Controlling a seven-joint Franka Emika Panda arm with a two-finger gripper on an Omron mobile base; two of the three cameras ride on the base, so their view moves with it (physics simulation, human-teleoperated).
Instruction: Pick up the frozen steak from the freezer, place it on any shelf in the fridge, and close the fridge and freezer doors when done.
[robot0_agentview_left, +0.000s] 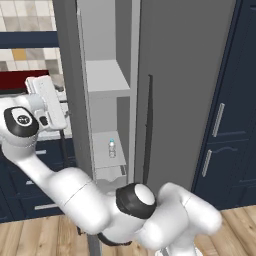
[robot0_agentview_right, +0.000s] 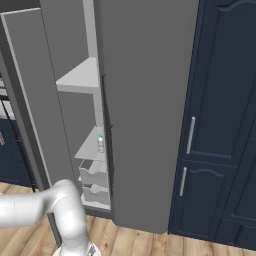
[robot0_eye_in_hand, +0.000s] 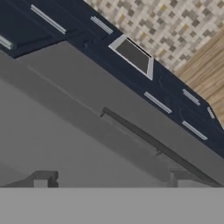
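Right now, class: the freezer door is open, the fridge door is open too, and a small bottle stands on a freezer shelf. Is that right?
One error: the fridge door is closed, as the right base view shows. The freezer door is open, and the bottle stands on a freezer shelf.

Glossy white rounded arm links (robot0_agentview_left: 75, 195) — black joint caps, one with a white disc — boxy white wrist
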